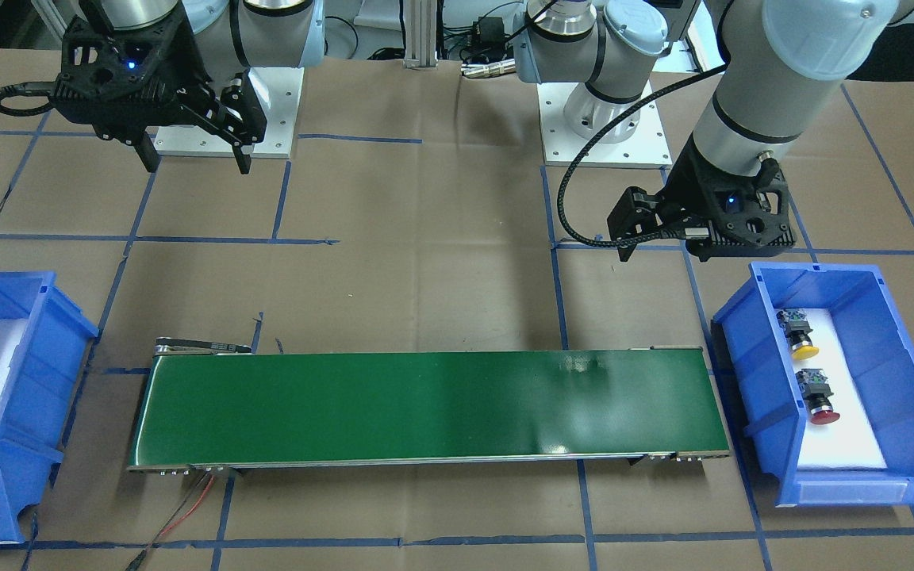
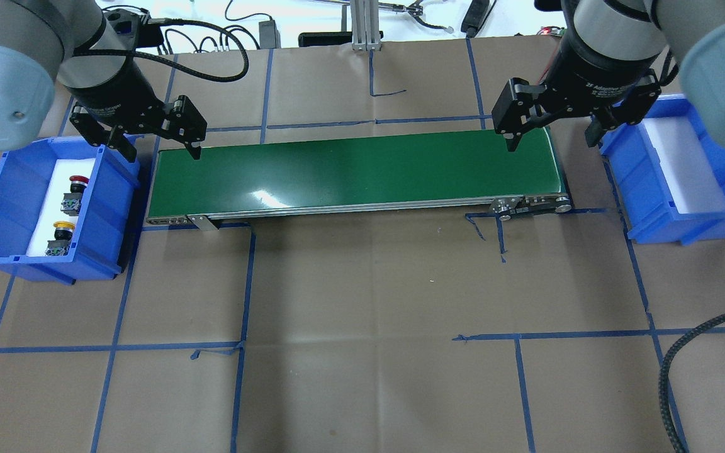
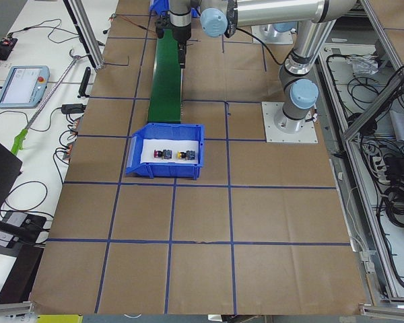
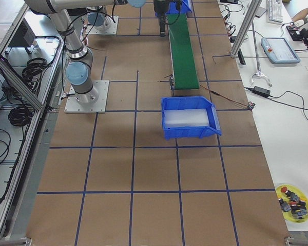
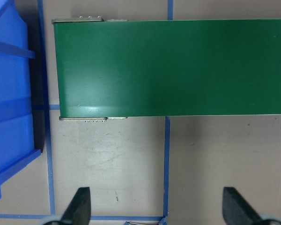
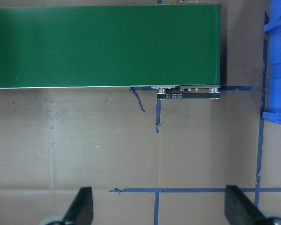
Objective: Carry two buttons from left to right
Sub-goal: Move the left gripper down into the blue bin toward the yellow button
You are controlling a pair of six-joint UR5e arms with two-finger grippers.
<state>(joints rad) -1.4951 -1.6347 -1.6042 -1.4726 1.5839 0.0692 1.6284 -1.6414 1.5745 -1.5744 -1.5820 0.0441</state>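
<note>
Both buttons lie on the white pad in the blue bin [image 1: 913, 396] at the right edge of the front-facing view, the yellow button [image 1: 799, 333] above and the red button [image 1: 816, 395] just below it, not touching, caps toward the lower edge. The left gripper [image 2: 163, 151] hangs at upper left of the overhead view, over that bin's edge and the end of the green conveyor belt [image 2: 356, 173], jaws wide apart, empty. The right gripper [image 2: 551, 143] hangs at upper right over the belt's other end, beside a second blue bin [image 2: 683, 228] on the paper-covered desk [image 2: 369, 302], jaws wide apart, empty.
</note>
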